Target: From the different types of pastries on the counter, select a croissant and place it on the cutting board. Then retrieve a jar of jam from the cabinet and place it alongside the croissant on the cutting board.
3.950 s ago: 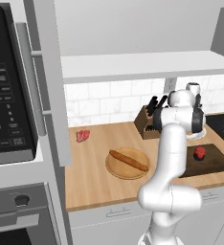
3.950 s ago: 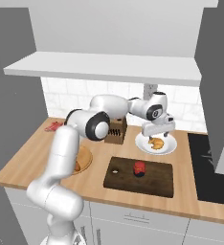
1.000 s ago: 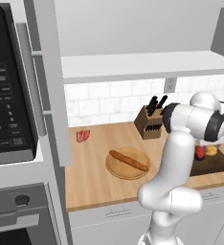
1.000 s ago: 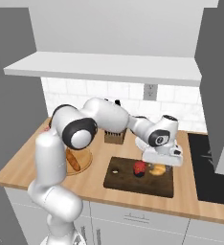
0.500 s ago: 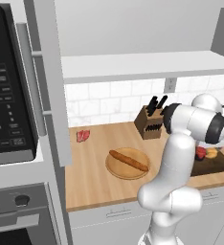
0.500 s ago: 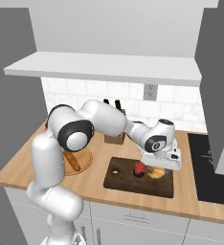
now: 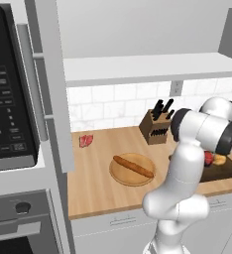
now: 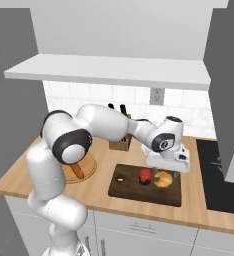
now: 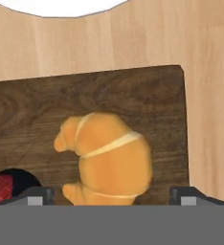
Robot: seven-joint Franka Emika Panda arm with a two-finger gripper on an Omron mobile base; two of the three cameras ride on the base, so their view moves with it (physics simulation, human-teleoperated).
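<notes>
My own forearm hides most of the cutting board (image 7: 226,171) in the left base view; the hand view's edge crops the jar of jam (image 9: 4,187).

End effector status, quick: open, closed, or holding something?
End effector: open, fingers spread to either side of the croissant, which lies on the cutting board; not gripping it.

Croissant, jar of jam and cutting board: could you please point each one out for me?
croissant (image 9: 109,155), hand view, middle of its golden body.
jar of jam (image 8: 145,175), right base view, red side.
cutting board (image 8: 129,185), right base view, bare left part.
</notes>
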